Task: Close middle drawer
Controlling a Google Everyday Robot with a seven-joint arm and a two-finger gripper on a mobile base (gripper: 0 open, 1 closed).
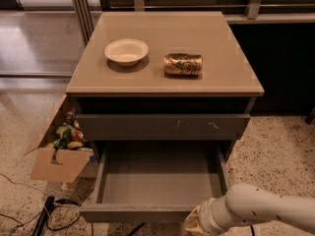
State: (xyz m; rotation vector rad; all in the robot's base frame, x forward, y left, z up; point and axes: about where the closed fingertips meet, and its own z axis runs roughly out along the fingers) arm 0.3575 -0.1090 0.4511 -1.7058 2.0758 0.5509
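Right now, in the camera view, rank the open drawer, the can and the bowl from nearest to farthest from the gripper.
1. The open drawer, beside the gripper at bottom right.
2. The can, on the cabinet top, right of centre.
3. The bowl, farther left.

A cabinet stands in the centre. On its top, a bowl sits left of centre, and a can lies on its side just to the bowl's right, apart from it. Below the top is a shut drawer front. Under that, the middle drawer is pulled out toward the viewer. The gripper is at the drawer's front right corner, with the arm reaching in from the right. On the floor left of the cabinet stands a cardboard box with items in it; cables lie in front of the box.
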